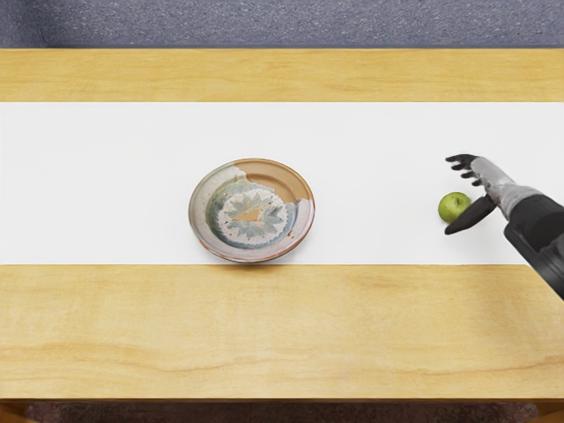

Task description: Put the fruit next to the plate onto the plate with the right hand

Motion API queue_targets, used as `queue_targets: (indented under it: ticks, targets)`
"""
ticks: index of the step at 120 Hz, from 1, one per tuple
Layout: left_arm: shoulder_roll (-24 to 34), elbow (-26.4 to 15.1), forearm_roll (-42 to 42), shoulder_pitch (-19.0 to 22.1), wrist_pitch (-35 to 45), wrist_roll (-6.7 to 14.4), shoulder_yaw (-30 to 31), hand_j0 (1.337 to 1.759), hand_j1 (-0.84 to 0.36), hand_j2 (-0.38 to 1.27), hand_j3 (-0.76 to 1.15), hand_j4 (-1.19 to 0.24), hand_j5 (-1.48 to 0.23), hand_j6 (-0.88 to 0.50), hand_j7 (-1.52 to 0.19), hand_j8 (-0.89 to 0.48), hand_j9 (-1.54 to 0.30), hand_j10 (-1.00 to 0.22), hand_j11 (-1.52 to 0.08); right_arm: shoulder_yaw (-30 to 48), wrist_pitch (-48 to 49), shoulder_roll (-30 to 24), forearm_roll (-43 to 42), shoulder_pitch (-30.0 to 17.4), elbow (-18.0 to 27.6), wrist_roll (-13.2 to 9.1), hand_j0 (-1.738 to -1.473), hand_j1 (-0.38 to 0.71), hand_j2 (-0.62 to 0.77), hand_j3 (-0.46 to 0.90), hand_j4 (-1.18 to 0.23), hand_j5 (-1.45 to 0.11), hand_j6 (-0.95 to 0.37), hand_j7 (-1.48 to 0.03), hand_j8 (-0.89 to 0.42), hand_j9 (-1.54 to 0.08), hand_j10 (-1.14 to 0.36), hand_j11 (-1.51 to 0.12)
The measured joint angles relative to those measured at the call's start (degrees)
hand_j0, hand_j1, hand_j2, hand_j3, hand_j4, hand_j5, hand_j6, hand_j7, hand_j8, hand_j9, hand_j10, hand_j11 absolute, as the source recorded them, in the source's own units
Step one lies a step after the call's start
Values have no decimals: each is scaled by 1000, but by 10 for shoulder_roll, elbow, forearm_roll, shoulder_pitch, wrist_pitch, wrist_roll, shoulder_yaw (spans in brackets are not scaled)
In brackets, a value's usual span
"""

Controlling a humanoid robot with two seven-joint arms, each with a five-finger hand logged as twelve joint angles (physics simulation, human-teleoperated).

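Note:
A small green fruit lies on the white runner at the right, well away from the plate. The round plate, brown and pale blue with a leaf pattern, sits near the table's middle. My right hand comes in from the right edge and hovers just right of the fruit. Its fingers are spread above and behind the fruit, and the thumb reaches below it. The hand is open and nothing is grasped. The left arm does not show.
A white runner crosses the wooden table from left to right. A dark floor strip runs along the near edge. Between fruit and plate the runner is bare.

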Motion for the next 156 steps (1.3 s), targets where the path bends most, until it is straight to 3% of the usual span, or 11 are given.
queue_targets:
  ticks: [30,50,66,105,156]
  targets:
    - [0,0,0,-1,0,0,0,1658,342,1,0,-6,-8,-7,-8,-7,-8,-6,-8,1,14,-5,2,-6,-1,0,-1658,124,-75,0,-400,-516,-402,-516,-402,-516,-400,-516]
    - [0,0,0,0,0,0,0,1658,342,1,0,-6,-8,-7,-8,-7,-8,-6,-8,1,23,-2,3,-8,-4,-1,-1658,237,-86,0,-521,-618,-497,-644,-379,-642,-485,-644]
    - [0,0,0,0,0,0,0,1658,342,1,0,-6,-8,-7,-8,-6,-7,-6,-7,5,41,-2,-1,-9,-6,-1,-1652,289,30,-1,-642,-673,-459,-750,-368,-719,-454,-741]
    - [0,0,0,0,0,0,0,1658,342,1,0,-6,-8,-7,-7,-6,-7,-6,-7,11,76,-5,23,1,-8,-4,-1651,248,185,0,-671,-807,-567,-839,-424,-827,-493,-847]
    - [0,0,0,0,0,0,0,1658,342,1,0,-6,-7,-7,-7,-6,-7,-6,-7,31,120,-3,49,24,-6,-9,-1654,208,136,0,-631,-895,-595,-852,-423,-880,-507,-862]
